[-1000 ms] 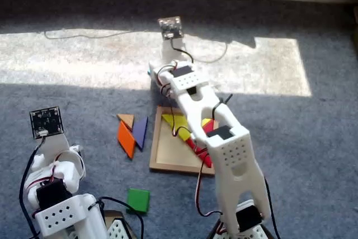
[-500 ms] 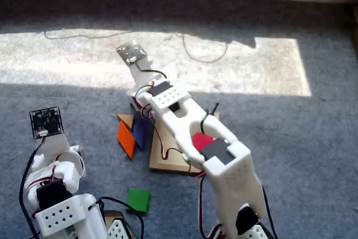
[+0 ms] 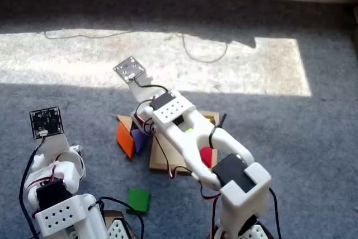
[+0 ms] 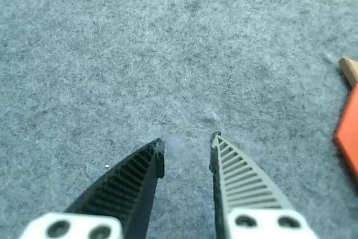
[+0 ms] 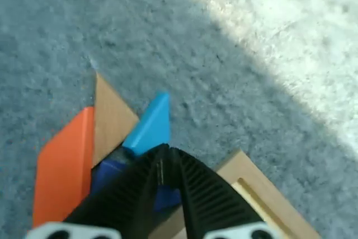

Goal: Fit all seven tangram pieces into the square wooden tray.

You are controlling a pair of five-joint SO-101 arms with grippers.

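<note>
High view: my right arm [image 3: 187,135] lies stretched long and low from its base at the near edge. It runs diagonally across the square wooden tray [image 3: 159,163] toward the tray's far-left corner, with the wrist tipped down over the loose pieces beside it. My left arm [image 3: 56,194] sits folded back on its base at the near left, well apart from the tray.

In the right wrist view my right pincer [image 5: 168,154] points downward with its fingers drawn together, and I see nothing between them. The tips hang over a dark blue piece [image 5: 109,172], just off the tray's corner; I cannot tell whether they touch it. A light blue piece [image 5: 148,124] lies just past the tips. A tan triangle [image 5: 112,118] lies beside it, and an orange piece [image 5: 61,166] lies along the triangle's other edge.

In the left wrist view my left pincer [image 4: 186,141] has its fingers spread apart and points at grey carpet [image 4: 168,43]. The orange piece and the tan triangle sit off to one side of it.

From above, a red piece [image 3: 206,155] lies in the tray, partly covered by my right arm. A green square [image 3: 137,200] lies alone on the carpet between my two bases.
</note>
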